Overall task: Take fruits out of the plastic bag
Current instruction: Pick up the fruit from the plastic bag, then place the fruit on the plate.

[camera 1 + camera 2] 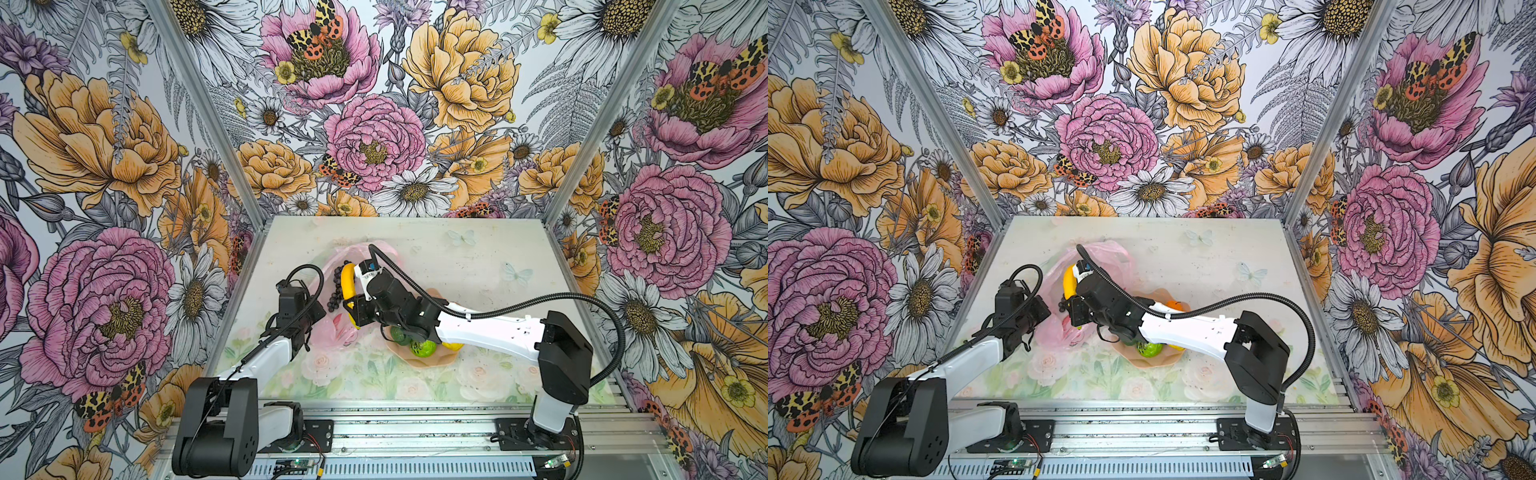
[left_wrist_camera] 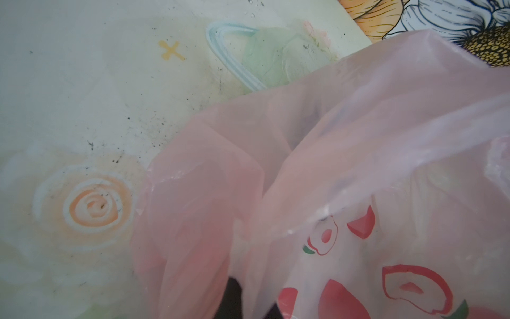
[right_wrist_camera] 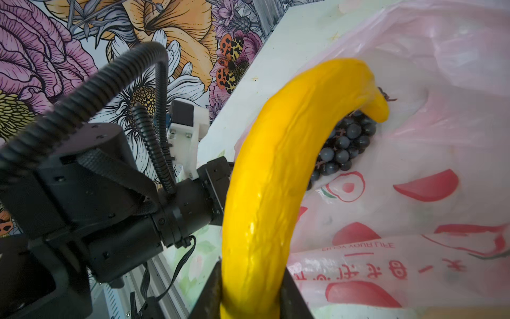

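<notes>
Pale floral-printed surface [image 1: 478, 266] is carrying everything. On it a thin, translucent pink plastic bag [image 1: 334, 328] with red fruit prints is lying crumpled; the left gripper [image 1: 307, 328], jaws clenched, is pinching its film. A peach scalloped dish [image 1: 419, 360] is sitting just beside the bag. The right gripper [image 3: 249, 295] is grasping one end of a curved yellow toy banana [image 3: 276, 171] in its jaws, above the bag. The banana's far tip is clear of a dark purple grape bunch [image 3: 342, 146] on the film. A lime-green ball [image 1: 424, 348] is resting in the dish.
</notes>
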You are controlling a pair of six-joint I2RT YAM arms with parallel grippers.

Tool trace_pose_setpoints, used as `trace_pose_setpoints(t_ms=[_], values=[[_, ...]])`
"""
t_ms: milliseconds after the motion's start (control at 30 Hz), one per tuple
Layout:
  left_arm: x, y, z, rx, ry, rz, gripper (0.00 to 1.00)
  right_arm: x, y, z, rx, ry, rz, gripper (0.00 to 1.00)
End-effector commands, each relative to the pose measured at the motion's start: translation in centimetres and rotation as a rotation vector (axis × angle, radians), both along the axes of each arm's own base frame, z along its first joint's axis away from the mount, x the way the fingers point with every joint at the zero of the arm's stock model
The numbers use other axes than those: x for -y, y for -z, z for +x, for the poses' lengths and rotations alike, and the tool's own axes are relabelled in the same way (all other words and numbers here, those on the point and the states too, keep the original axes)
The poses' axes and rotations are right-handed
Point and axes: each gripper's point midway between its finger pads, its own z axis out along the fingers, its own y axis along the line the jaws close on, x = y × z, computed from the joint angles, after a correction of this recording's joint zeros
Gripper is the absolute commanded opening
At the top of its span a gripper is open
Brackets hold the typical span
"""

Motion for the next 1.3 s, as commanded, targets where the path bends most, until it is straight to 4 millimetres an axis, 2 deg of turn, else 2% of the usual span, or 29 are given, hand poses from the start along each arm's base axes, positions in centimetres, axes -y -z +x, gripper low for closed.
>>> trace_pose_setpoints(t_ms=[0,200,333,500,667,933,1267], values=[[-0.6,-0.1,0.4,0.034,-0.001,0.000,0.00,2.5,-2.0,0.5,0.058,0.069,-0.004,0.28],[-1.1,0.0,0.2,0.047,-0.018,-0.038,0.00,7.4,-1.9,0.3,0.074,0.188,-0.069,0.28],[-1.1,-0.1,0.0,0.056,-0.022,-0.038,0.00,10.7,-0.4,0.3,0.033,0.306,-0.137,0.27],[-1.1,-0.2,0.0,0.060,-0.019,-0.040,0.00,13.1,2.0,0.1,-0.061,0.431,-0.190,0.25],[-1.1,-0.2,-0.1,0.064,-0.020,-0.039,0.00,13.3,4.1,-0.5,-0.161,0.489,-0.192,0.25],[-1.2,-0.3,-0.2,0.070,-0.025,-0.039,0.00,12.1,7.0,-0.5,-0.289,0.517,-0.182,0.24],[-1.3,-0.4,-0.2,0.075,-0.029,-0.040,0.00,12.8,9.0,0.0,-0.340,0.564,-0.218,0.22]])
